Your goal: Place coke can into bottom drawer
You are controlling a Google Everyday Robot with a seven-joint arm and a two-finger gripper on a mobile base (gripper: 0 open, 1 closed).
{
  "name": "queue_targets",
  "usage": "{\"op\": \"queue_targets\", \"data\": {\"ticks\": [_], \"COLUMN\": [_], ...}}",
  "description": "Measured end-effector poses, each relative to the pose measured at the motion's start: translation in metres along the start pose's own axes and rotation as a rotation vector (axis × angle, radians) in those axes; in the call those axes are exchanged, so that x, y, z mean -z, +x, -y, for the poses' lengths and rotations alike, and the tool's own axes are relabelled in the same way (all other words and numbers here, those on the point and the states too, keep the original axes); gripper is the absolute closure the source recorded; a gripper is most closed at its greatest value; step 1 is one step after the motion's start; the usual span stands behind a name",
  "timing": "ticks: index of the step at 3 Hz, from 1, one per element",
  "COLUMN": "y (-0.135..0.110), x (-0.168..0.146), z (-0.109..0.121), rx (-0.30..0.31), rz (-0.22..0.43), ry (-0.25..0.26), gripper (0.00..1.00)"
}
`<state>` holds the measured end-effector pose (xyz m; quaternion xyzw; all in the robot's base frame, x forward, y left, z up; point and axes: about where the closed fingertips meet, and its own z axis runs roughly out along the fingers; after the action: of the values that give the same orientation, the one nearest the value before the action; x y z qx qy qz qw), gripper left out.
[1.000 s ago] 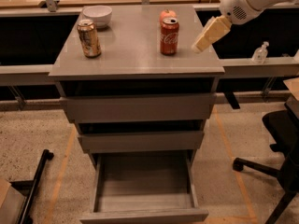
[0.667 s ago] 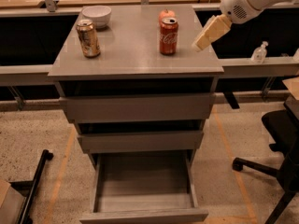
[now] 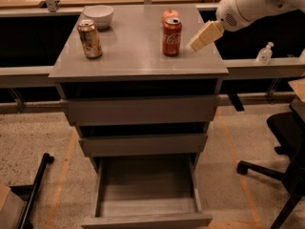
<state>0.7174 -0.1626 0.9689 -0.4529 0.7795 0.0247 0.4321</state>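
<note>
The coke can (image 3: 171, 36) stands upright on the grey cabinet top (image 3: 138, 56), right of centre. My gripper (image 3: 201, 39) hangs from the white arm at the upper right, just right of the can and apart from it. The bottom drawer (image 3: 145, 194) is pulled out at the foot of the cabinet and its inside is bare.
A gold-brown can (image 3: 89, 38) stands at the left of the top, a white bowl (image 3: 98, 15) behind it. A red apple (image 3: 169, 14) sits just behind the coke can. An office chair (image 3: 286, 151) stands at the right, a black frame (image 3: 33, 190) on the floor at the left.
The gripper has moved slightly left and down toward the coke can. The cans and drawer have not moved.
</note>
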Motion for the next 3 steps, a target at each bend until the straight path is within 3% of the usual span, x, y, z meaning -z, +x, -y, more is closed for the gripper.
{"op": "queue_targets", "data": {"ticks": [1, 3], "y": [-0.003, -0.013], "x": [-0.03, -0.09], "z": [0.017, 0.029], "rx": [-0.063, -0.129], "rz": [0.056, 0.12], "ry": [0.015, -0.039], "gripper": [0.0, 0.0]}}
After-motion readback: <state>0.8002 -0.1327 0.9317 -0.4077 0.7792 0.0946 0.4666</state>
